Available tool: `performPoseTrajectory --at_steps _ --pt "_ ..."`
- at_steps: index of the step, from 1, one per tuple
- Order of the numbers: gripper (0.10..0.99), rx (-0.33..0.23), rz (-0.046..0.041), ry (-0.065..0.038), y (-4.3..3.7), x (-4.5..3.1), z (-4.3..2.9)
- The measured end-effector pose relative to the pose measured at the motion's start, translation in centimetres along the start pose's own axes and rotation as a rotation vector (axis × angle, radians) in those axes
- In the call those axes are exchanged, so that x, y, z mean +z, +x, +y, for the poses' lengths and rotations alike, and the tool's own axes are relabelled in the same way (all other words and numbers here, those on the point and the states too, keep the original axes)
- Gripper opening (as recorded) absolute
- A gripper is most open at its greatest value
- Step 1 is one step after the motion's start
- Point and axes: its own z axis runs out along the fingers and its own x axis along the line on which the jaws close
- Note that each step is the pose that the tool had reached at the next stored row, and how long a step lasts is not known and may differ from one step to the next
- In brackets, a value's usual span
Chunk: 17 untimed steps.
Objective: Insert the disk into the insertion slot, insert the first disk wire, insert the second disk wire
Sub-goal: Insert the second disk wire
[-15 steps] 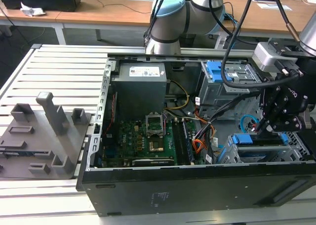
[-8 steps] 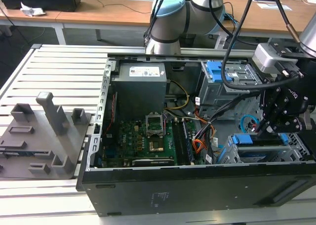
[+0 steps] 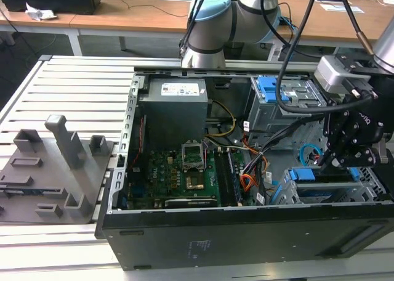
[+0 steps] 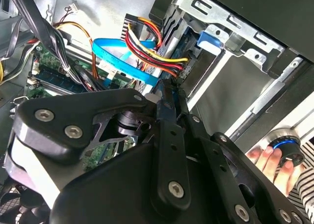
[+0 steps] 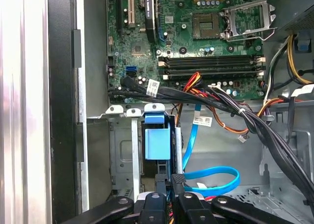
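Inserting disk [image 3: 320,175] into insertion slot

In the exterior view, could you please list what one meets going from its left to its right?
Grey fixture block → power supply box → motherboard → orange wires → the gripper over the insertion slot.

A slatted metal workbench [image 3: 74,77] stands before wooden desks [image 3: 123,10] over a dark floor [image 3: 31,47].
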Motion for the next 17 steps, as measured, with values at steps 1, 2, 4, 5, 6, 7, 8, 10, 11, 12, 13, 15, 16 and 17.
performPoseTrajectory --at_steps 1,2,4,5,6,7,8,10,11,12,13,15,16,17 --pt "0.161 0.000 -0.0006 0.000 0.02 -0.34 0.01" --pt "0.161 0.000 0.0016 0.000 0.05 -0.70 0.04" --pt "0.161 0.000 0.0015 0.000 0.06 -1.21 0.07" --pt "0.161 -0.001 0.0011 0.000 0.06 -1.21 0.07" --pt "0.161 -0.002 0.0019 0.000 0.06 -1.22 0.07" --pt "0.161 -0.003 0.0021 -0.001 0.06 -1.20 0.07" --pt "0.161 -0.004 0.0023 -0.001 0.05 -1.17 0.06" --pt "0.161 -0.005 0.0026 -0.003 0.05 -0.97 0.05" --pt "0.161 -0.006 0.0028 -0.003 0.04 -0.88 0.05" --pt "0.161 -0.009 0.0029 -0.003 0.02 -0.84 0.02" --pt "0.161 -0.011 0.0030 -0.003 0.00 -0.83 0.01" --pt "0.161 -0.017 0.0031 -0.003 -0.04 -0.79 -0.02" --pt "0.161 -0.019 0.0034 -0.003 -0.06 -0.72 -0.03" --pt "0.161 -0.020 0.0035 -0.003 -0.06 -0.60 -0.04"
